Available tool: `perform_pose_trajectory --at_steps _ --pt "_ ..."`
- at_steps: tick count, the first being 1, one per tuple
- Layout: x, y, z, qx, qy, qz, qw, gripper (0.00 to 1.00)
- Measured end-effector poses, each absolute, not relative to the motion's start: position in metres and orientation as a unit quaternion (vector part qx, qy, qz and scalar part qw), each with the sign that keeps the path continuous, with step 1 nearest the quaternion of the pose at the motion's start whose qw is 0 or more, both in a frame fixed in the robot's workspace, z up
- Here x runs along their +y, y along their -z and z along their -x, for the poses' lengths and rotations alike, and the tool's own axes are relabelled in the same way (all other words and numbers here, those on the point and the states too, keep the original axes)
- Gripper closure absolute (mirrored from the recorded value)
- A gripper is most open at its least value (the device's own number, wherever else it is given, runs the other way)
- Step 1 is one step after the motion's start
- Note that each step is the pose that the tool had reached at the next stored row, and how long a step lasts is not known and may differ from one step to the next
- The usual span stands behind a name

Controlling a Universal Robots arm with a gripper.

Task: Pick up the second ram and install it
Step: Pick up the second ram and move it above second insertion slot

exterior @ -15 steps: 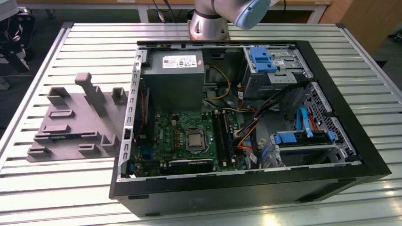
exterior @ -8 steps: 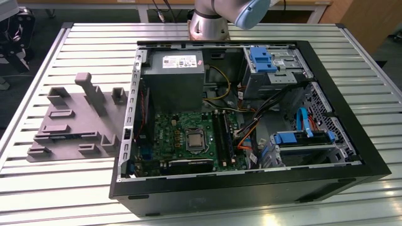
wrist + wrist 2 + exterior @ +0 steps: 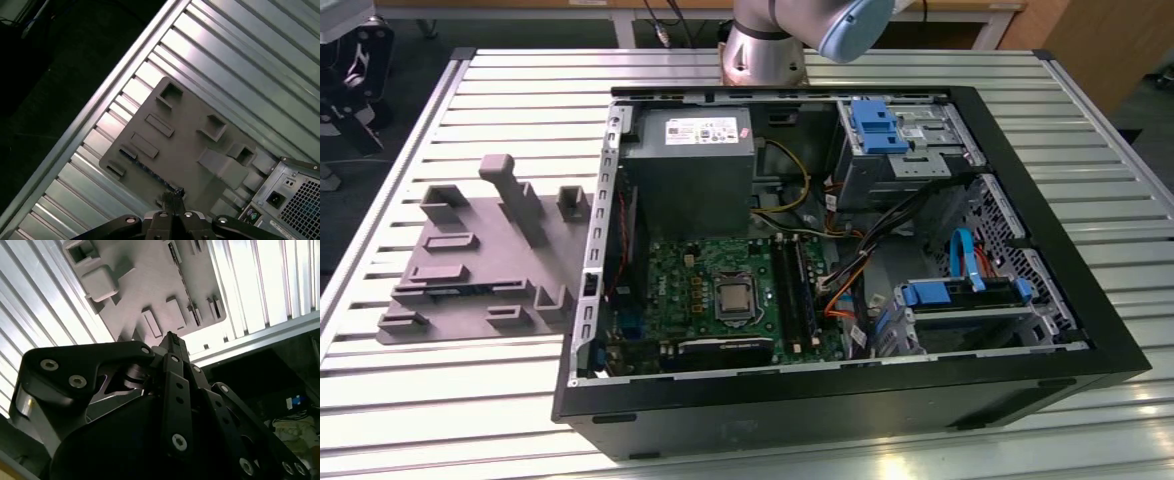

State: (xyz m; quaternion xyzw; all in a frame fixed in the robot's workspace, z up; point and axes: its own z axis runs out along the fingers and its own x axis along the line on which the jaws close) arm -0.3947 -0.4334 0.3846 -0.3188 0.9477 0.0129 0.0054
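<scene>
The second ram [image 3: 150, 170] looks like a thin dark strip with bluish specks, standing on edge in a slot of the grey holder plate [image 3: 190, 135]. That plate [image 3: 480, 260] lies on the slatted table at the exterior view's left, beside the open computer case [image 3: 854, 260]. My gripper [image 3: 172, 194] hangs well above the plate, its tips over one end of the strip. The black fingers [image 3: 172, 342] are shut together with nothing between them. Long black memory slots [image 3: 794, 290] run beside the processor socket on the green motherboard.
The arm's base [image 3: 774, 40] stands behind the case. Inside the case are a grey power supply [image 3: 687, 160], blue drive brackets [image 3: 878, 125] and loose cables. Upright posts [image 3: 507, 190] rise from the holder plate. The table edge [image 3: 100, 105] drops to a dark floor.
</scene>
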Motion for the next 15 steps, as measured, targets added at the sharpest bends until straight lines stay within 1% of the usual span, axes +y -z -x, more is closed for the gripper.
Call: perform_pose_trajectory --at_steps 7,15 --pt "-0.4335 -0.3844 0.3947 0.927 -0.013 0.376 0.005 0.89" --pt "-0.4335 -0.3843 0.3947 0.924 -0.013 0.381 0.005 0.89"
